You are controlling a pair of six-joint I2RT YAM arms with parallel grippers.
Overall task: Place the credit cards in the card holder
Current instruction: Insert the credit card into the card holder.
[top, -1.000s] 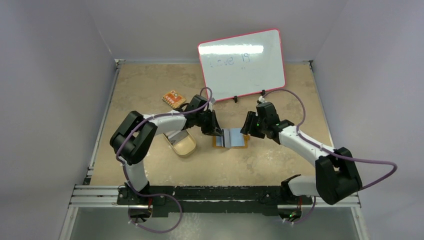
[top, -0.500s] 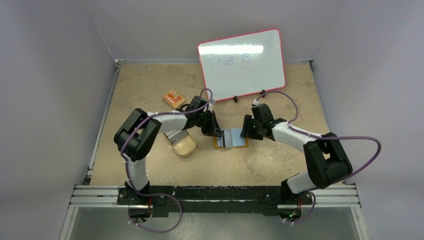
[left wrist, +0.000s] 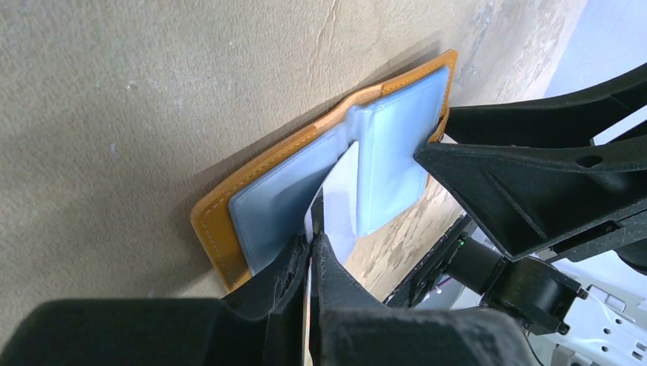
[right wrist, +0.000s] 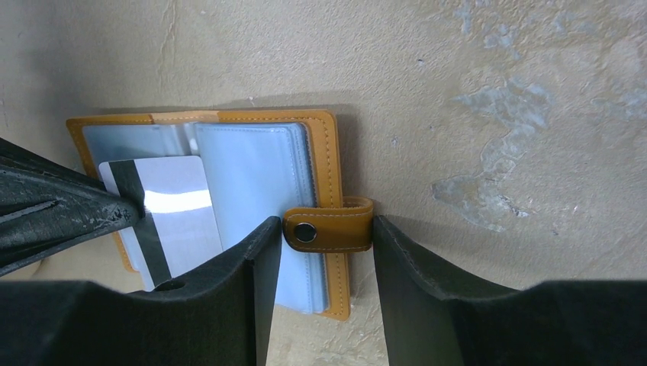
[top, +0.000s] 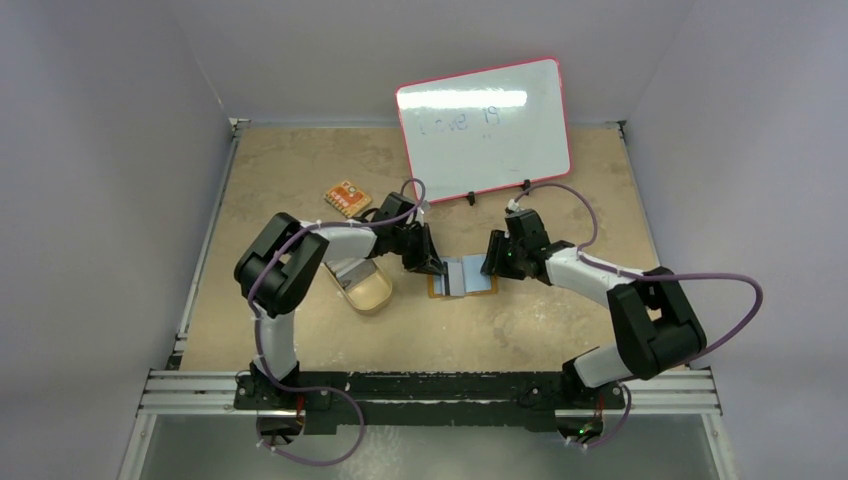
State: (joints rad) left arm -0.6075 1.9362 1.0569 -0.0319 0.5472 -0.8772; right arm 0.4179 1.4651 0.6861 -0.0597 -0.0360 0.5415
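Note:
The orange card holder point(top: 462, 289) lies open on the table, pale blue sleeves up; it shows in the left wrist view point(left wrist: 221, 221) and the right wrist view point(right wrist: 324, 152). My left gripper point(left wrist: 313, 242) is shut on a silver credit card point(right wrist: 179, 206) with a dark stripe, its front edge between the sleeves. It sits at the holder's left edge point(top: 432, 264). My right gripper point(right wrist: 324, 236) is open, its fingers either side of the snap tab point(right wrist: 328, 226), one finger on the right sleeves. It sits at the holder's right edge point(top: 493, 262).
A tan oval dish point(top: 366, 287) sits left of the holder under the left arm. An orange patterned piece point(top: 346, 197) lies further back left. A whiteboard point(top: 484, 128) leans at the back.
The right arm has folded in closer to the holder since a second ago. The left gripper has come down slightly with the card. Little differs in the last half second.

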